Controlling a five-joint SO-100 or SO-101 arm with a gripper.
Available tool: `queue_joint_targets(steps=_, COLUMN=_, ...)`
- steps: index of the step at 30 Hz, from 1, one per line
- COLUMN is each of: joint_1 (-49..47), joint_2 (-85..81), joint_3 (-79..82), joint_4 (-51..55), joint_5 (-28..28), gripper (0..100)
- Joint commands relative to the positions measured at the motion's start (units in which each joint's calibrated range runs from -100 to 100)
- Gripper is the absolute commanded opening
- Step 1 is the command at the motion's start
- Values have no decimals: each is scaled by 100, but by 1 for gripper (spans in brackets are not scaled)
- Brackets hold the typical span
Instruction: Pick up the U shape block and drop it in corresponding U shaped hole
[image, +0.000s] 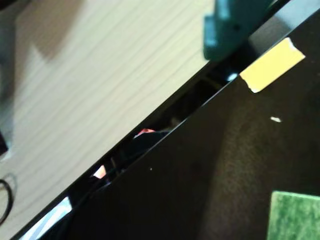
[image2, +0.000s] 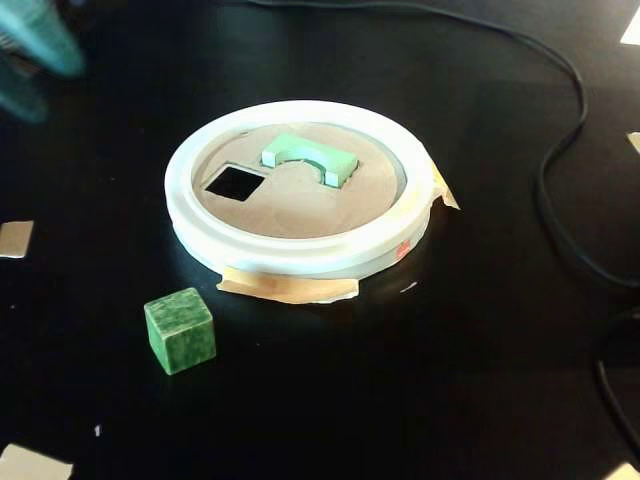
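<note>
Gripper (image2: 35, 45) blurred, cropped at fixed view's corner, jaws unreadable; U block (image2: 309, 158) half-sunk in board.

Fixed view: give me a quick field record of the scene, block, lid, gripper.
U block: light green, lying on the lid at the U hole, sitting proud, not dropped through
lid: white ring with brown insert, taped to black table
square hole: open, empty
cube: dark green, on the table in front of the lid, apart from it
gripper: teal blur at top left, away from the lid; open or shut cannot be told
cable: runs along the right side
</note>
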Motion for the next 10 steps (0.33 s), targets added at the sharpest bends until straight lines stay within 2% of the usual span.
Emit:
queue_joint_targets(steps=1, joint_1=327, joint_2=-912, joint_3=1375, joint_4=-1448, joint_5=29, gripper=88)
queue_joint_targets(steps=5, joint_1=252, joint_2=-1413, joint_3=2686, joint_4=-2712, joint_5=34, gripper=88)
queue_joint_targets(steps=10, joint_1=314, joint_2=-2416, joint_3=4244, joint_4=-3505, joint_5=39, gripper=88)
